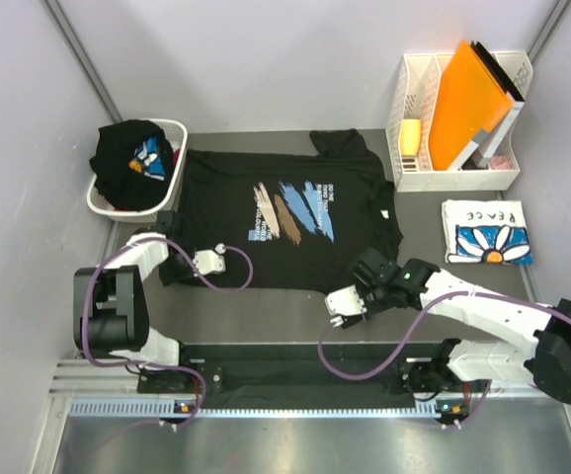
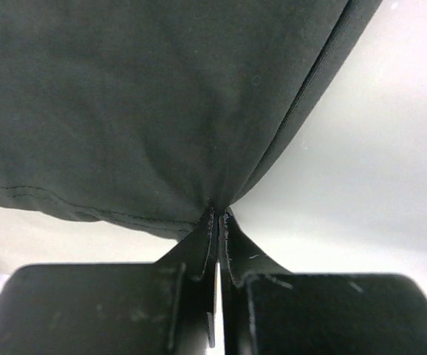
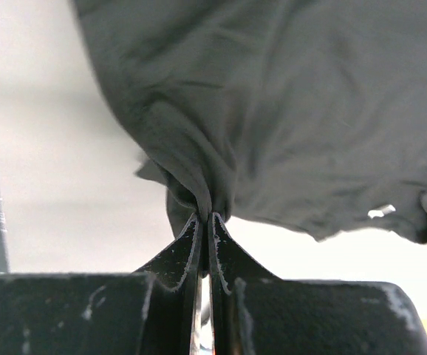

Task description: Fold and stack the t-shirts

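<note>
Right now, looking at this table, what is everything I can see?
Spread tee: one, black with blue, white and tan print, mid-table.
Bundled tee: one, black, in the basket.
Folded tee: one, white with blue daisy, right side.
Basket: one, white, far left.
File rack: one, white, far right.
Folder: one, orange, in the rack.
Yellow block: one, in the rack, unidentifiable.
Table: one, dark grey, under everything.
Left gripper: one, black, shut on the spread tee's near left corner.
Right gripper: one, black, shut on its near right corner.

A robotics lab cell: bare grey walls [image 1: 266, 59] enclose a table [image 1: 285, 308], and an aluminium rail [image 1: 88, 380] carries the left arm [image 1: 118, 306] and right arm [image 1: 503, 316].
</note>
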You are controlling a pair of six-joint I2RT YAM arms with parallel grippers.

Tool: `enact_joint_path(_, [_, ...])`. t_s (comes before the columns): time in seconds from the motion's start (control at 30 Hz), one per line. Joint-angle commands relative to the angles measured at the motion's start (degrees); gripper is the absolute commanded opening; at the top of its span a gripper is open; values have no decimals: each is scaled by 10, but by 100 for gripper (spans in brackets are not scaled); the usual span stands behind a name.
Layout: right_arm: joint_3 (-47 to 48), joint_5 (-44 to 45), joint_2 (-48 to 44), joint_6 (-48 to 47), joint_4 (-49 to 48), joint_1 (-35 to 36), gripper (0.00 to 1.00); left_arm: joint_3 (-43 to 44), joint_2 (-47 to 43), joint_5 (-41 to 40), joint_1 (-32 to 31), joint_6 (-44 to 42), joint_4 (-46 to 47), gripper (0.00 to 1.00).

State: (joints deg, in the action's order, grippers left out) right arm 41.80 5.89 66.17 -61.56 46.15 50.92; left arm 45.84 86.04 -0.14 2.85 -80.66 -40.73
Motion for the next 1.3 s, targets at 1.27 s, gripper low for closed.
enact_joint_path(1.27, [153, 63, 35, -135, -110, -266, 0, 147, -76, 48, 6, 35, 12, 0])
